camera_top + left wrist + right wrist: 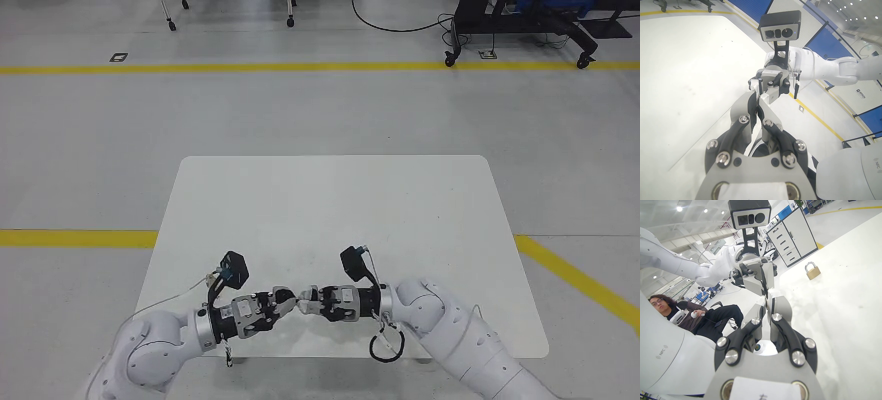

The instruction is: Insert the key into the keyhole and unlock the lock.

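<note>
Brass padlock (812,271), shackle closed, stands upright on the white tabletop (400,200) near an edge, well apart from both hands; nothing touches it; keyhole not visible from here. Key: cannot pick it out for certain; a thin pale sliver between the right hand's pads may be it, too small to say.

Right hand (767,296) has its fingers pressed together; left hand (758,100) likewise together; the two meet tip to tip over the near edge of the tabletop, pointing at each other along one line; whether either is clamped on the key or merely closed, cannot tell.

Judgement: the step in hand looks like a pass or regrip of the key between hands, the lock not yet approached. To do it well:
- The taking hand should clamp the bow flat between its pads, blade proud and in line with the fingers, before the giving hand lets go.
- No release until that grip is firm; a drop here could go off the near edge.
- One hand should then pin the padlock body; it stands loose and will likely tip or slide under a push.
- Bring the blade square to the keyhole, slowly, with no sideways load.
</note>
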Available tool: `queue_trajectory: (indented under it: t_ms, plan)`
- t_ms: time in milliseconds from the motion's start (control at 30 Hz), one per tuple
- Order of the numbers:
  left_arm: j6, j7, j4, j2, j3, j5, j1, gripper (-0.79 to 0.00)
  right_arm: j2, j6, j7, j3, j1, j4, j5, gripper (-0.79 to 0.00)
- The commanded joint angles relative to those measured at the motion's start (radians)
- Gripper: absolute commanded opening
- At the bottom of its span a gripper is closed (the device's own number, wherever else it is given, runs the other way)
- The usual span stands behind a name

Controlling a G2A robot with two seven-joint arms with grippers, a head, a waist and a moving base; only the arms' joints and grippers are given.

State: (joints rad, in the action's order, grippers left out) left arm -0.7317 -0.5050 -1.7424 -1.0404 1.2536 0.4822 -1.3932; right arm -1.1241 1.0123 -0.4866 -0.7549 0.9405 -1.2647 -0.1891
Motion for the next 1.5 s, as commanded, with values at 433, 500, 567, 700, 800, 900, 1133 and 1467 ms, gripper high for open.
queue_trajectory:
  t_ms: [433, 500, 567, 700, 800, 900, 1133, 1467]
  plan:
    - [-0.055, 0.040, 0.001, 0.028, 0.169, -0.068, -0.053, 0.000, 0.036, 0.000, 0.421, -0.234, 0.116, -0.016, -0.039, -0.785]
    - [-0.058, 0.031, -0.021, 0.037, 0.224, -0.064, -0.076, 0.000, 0.041, 0.000, 0.547, -0.297, 0.158, -0.018, -0.082, -0.785]
    - [-0.049, 0.025, -0.053, 0.045, 0.287, -0.048, -0.105, 0.000, 0.044, 0.000, 0.639, -0.333, 0.195, -0.036, -0.132, -0.785]
    - [-0.002, 0.058, -0.129, 0.054, 0.409, -0.033, -0.175, 0.000, 0.048, 0.000, 0.716, -0.361, 0.233, -0.050, -0.180, -0.785]
    - [-0.002, 0.058, -0.129, 0.054, 0.409, -0.033, -0.175, 0.000, 0.048, 0.000, 0.716, -0.361, 0.233, -0.050, -0.180, -0.785]
    - [-0.002, 0.058, -0.129, 0.054, 0.409, -0.033, -0.175, 0.000, 0.048, 0.000, 0.716, -0.361, 0.233, -0.050, -0.180, -0.785]
    - [0.223, 0.103, -0.248, 0.048, 0.408, 0.371, -0.230, 0.000, 0.048, 0.000, 0.716, -0.361, 0.233, -0.050, -0.180, -0.785]
    - [0.561, -0.294, -0.277, 0.039, 0.277, 0.645, -0.190, 0.000, 0.048, 0.000, 0.716, -0.361, 0.233, -0.050, -0.180, -0.785]
